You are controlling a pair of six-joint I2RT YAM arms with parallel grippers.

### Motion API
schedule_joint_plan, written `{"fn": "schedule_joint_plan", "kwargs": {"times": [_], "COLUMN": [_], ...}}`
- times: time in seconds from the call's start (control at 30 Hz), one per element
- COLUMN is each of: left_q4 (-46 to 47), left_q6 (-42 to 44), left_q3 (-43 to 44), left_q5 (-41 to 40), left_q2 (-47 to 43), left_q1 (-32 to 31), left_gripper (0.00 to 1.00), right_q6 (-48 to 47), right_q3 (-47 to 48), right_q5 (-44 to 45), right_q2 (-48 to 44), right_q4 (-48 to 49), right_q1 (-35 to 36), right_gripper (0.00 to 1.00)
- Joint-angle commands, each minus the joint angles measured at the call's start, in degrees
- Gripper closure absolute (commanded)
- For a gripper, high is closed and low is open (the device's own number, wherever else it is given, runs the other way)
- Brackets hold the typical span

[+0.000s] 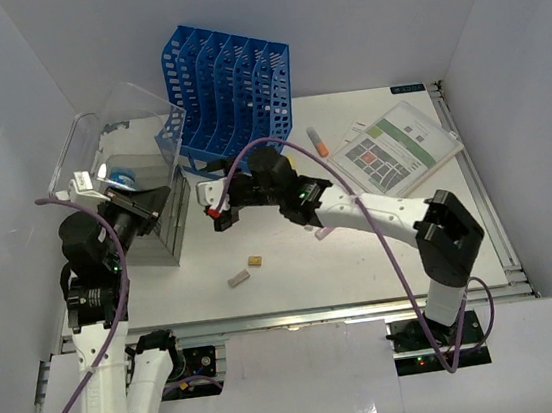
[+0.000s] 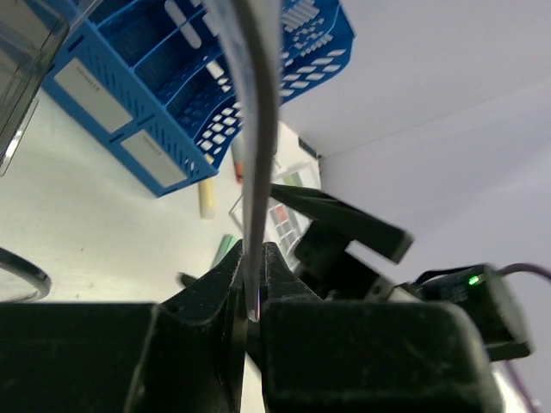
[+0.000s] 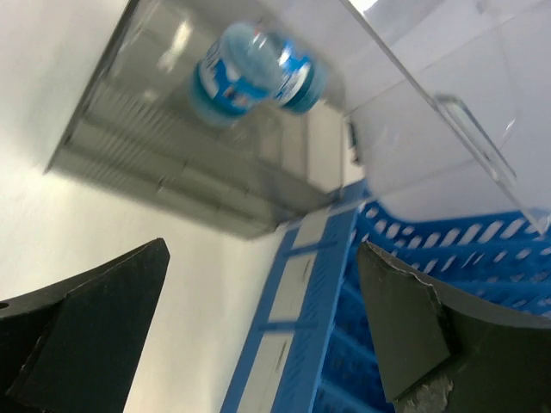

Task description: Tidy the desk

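The table (image 1: pixel 383 254) lies flat beneath both arms. It is white, stiff and fixed, with nothing on it to grip, so any hold must go to the loose things. The left pincer (image 2: pixel 254 258) is clamped almost closed on the thin clear lid (image 1: pixel 119 120) of the clear box (image 1: pixel 171 234) — slick, bendy plastic, best pinched at its edge. The right pincer (image 3: pixel 263 249) gapes wide and empty, near the box. The grey piece (image 1: pixel 239 279) and tan piece (image 1: pixel 254 260) look light — likely to skid.
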Motion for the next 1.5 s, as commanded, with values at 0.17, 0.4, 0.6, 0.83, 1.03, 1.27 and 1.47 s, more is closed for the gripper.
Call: {"fn": "schedule_joint_plan", "kwargs": {"times": [0.17, 0.4, 0.6, 0.83, 1.03, 1.27, 1.47], "left_q4": [-13.18, -27.11, -33.91, -38.09, -23.75, -22.8, -22.11], "left_q6": [3.04, -1.34, -4.06, -1.42, 13.76, 23.14, 26.88], "left_q3": [-0.92, 0.6, -0.48, -1.66, -8.95, -6.71, -2.94], "left_q5": [-0.58, -2.76, -4.86, -6.26, 10.52, 7.25, 2.3], "left_q2": [1.63, 1.67, -0.17, -0.55, -6.98, -3.39, 2.73], "left_q1": [0.11, 0.12, 0.15, 0.15, 0.19, -3.0, -6.74], "left_gripper": [0.43, 0.03, 0.02, 0.03, 0.19, 0.21, 0.22], "right_q6": [4.24, 12.16, 13.99, 18.5, 22.3, 21.78, 22.97], "right_q3": [0.81, -6.69, -11.49, -13.07, -11.57, -9.54, -8.73], "right_q5": [-12.47, -17.24, -19.56, -23.95, -29.72, -35.45, -36.44], "right_q2": [-7.73, -13.89, -16.94, -15.08, -11.31, -7.72, -5.44], "right_q4": [-34.26, -34.43, -34.5, -34.65, -34.47, -34.15, -34.07], "right_q1": [-4.24, -7.55, -10.46, -12.73, -13.37, -16.44, -17.63], "right_gripper": [0.04, 0.05, 0.05, 0.05, 0.02, 0.12, 0.15]}}
